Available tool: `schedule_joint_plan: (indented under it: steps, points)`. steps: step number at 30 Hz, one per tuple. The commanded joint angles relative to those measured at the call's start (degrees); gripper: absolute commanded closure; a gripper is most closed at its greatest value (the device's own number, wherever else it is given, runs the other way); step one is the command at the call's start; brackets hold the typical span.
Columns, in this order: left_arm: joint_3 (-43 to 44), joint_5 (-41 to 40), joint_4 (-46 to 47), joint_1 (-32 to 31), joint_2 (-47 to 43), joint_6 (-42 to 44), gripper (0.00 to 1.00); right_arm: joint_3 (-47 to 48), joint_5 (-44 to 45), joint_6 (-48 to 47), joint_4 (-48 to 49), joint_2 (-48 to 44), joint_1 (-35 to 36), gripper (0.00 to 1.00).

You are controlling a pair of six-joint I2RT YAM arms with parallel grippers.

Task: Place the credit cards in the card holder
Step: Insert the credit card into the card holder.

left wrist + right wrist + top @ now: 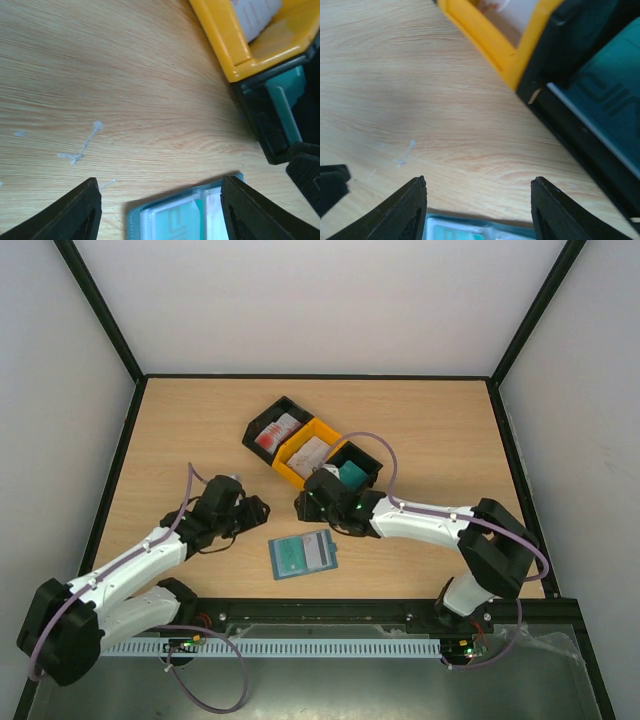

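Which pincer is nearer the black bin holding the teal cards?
Right. The right pincer hangs just beside the near-left corner of the black bin; the left pincer is farther left, beyond the right one.

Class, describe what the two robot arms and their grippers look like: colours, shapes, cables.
The left arm and right arm have white shells between bulky black joints; a thin lilac cable loops along each. The left gripper and right gripper each carry two black, wedge-shaped fingers. Small green lights glow at the right wrist.
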Motion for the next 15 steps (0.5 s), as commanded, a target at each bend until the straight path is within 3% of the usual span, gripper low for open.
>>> schedule_joint_plan:
  steps: [1, 15]
  points:
    - [2.92, 3.52, -1.71, 3.89, 2.52, 4.39, 0.32, -1.32, -0.49, -0.3, -0.87, 0.88, -3.28, 0.44]
    - [8.23, 7.47, 1.61, 11.62, 12.37, 8.35, 0.28, -9.83, 1.12, -1.33, -2.09, -5.2, -11.8, 0.44]
